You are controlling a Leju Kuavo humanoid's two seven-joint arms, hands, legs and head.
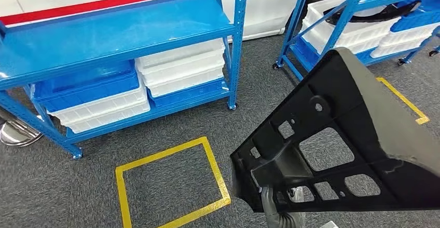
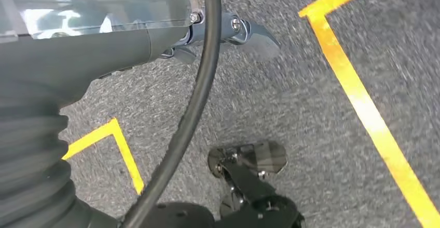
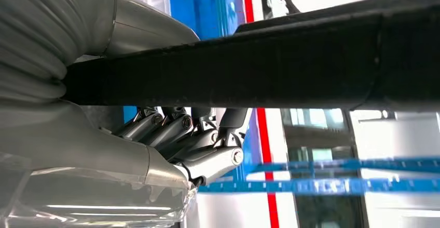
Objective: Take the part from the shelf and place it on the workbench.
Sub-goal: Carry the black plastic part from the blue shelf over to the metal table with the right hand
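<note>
A large black plastic part (image 1: 353, 98) with several cut-outs fills the lower right of the head view, held up above the grey carpet. My right hand (image 3: 197, 145) grips it, with the fingers curled under the part's black edge (image 3: 259, 67) and the thumb cover above. Bits of that hand (image 1: 277, 173) show from under the part. My left hand (image 2: 129, 46) hangs over the floor and holds nothing, its fingertips (image 2: 251, 33) apart from the thumb. The blue shelf (image 1: 119, 36) stands ahead on the left with its top level bare.
White bins (image 1: 181, 67) and blue bins (image 1: 83, 85) sit on the shelf's lower level. A second blue shelf (image 1: 342, 10) with white bins stands at the back right. A yellow tape square (image 1: 171, 186) marks the carpet ahead, with more tape (image 1: 404, 101) on the right.
</note>
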